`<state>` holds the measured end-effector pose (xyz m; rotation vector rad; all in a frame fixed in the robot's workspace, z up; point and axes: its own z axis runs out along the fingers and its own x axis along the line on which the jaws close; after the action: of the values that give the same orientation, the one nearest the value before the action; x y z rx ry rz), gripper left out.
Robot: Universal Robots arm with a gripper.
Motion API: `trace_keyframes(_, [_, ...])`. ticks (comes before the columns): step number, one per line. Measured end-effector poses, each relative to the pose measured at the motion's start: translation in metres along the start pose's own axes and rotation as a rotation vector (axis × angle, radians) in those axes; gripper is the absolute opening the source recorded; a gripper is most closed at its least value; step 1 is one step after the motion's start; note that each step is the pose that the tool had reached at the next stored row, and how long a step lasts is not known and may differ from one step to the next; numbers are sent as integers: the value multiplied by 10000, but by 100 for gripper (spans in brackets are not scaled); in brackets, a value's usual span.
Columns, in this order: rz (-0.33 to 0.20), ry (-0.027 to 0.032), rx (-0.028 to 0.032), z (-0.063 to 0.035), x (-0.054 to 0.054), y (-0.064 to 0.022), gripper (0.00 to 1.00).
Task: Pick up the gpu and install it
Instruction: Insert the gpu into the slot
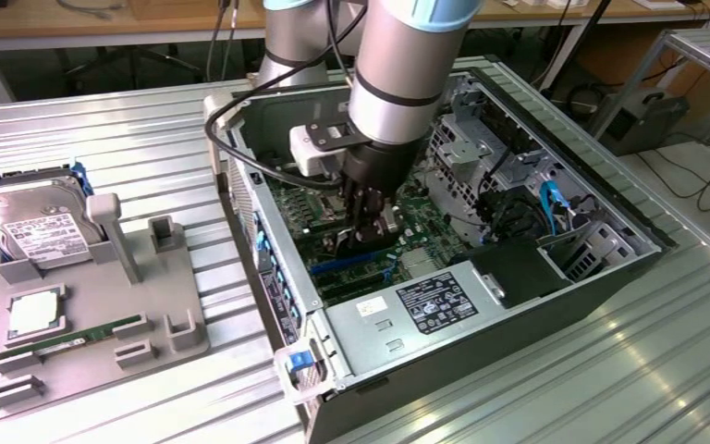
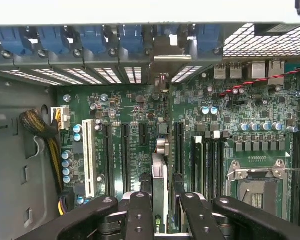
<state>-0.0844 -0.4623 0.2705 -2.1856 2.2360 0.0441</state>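
Inside the open computer case (image 1: 602, 250), above the motherboard (image 2: 135, 130), the gpu (image 2: 160, 200) is held edge-on by the gripper (image 2: 161, 212), its fingers (image 2: 140, 215) closed on it, bracket (image 2: 162, 65) lined toward the case's rear slots for seating.

hand (image 1: 373, 242) inside the open computer case (image 1: 602, 277), gripping the gpu (image 1: 358, 244) over the motherboard (image 1: 423, 222)

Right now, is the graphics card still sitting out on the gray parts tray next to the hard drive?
No, the gpu is held edge-on in the gripper above the motherboard inside the computer case.
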Motion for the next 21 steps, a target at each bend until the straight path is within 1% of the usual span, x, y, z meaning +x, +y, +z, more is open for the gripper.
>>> trace_keyframes(13, [-1, 1, -2, 76, -3, 20, 26])
trace_keyframes(15, [-1, -9, 4, 89, -4, 20, 26])
trace_keyframes(21, [-1, -1, -1, 98, -3, 22, 26])
